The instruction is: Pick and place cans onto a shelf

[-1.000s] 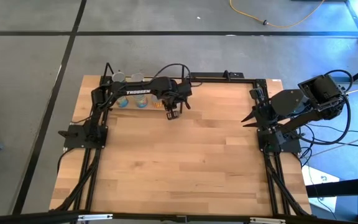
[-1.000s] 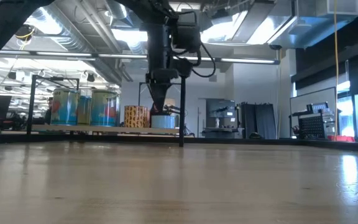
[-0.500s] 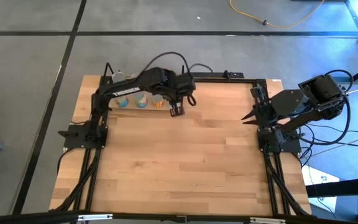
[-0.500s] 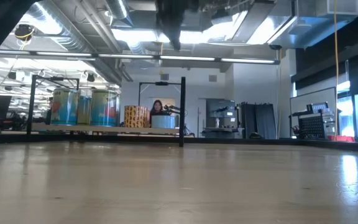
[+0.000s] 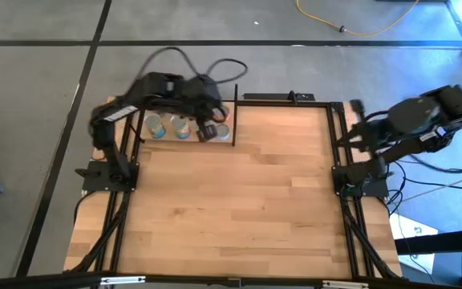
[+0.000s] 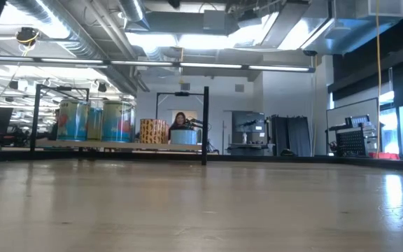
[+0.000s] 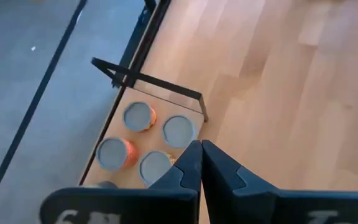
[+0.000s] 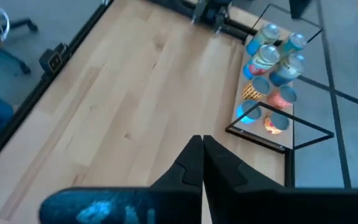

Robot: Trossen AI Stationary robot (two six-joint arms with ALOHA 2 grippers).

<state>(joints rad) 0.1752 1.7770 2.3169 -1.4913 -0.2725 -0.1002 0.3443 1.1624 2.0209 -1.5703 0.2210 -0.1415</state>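
Observation:
Several cans (image 7: pixel 138 116) with silver tops stand upright on their bases on the shelf (image 7: pixel 166 92), a small board framed by black rods at the table's far left corner (image 5: pixel 235 112). The low view shows the cans (image 6: pixel 117 120) in a row on the shelf (image 6: pixel 117 144). My left gripper (image 7: pixel 201 155) is shut and empty, raised above the shelf's right part (image 5: pixel 207 132). My right gripper (image 8: pixel 202 155) is shut and empty, held high at the table's right edge (image 5: pixel 353 127). It looks across the table at the cans (image 8: pixel 269 56).
The wooden tabletop (image 5: pixel 239 209) stretches bare from the shelf to the near edge. Black rails (image 5: pixel 347 217) run along both sides. A person (image 6: pixel 180 120) sits in the room far behind the table.
My left gripper has risen well above the cans and drawn back toward the table's far left corner, out of the low view. The cans stay standing on the shelf. My right gripper has pulled back toward the table's right edge.

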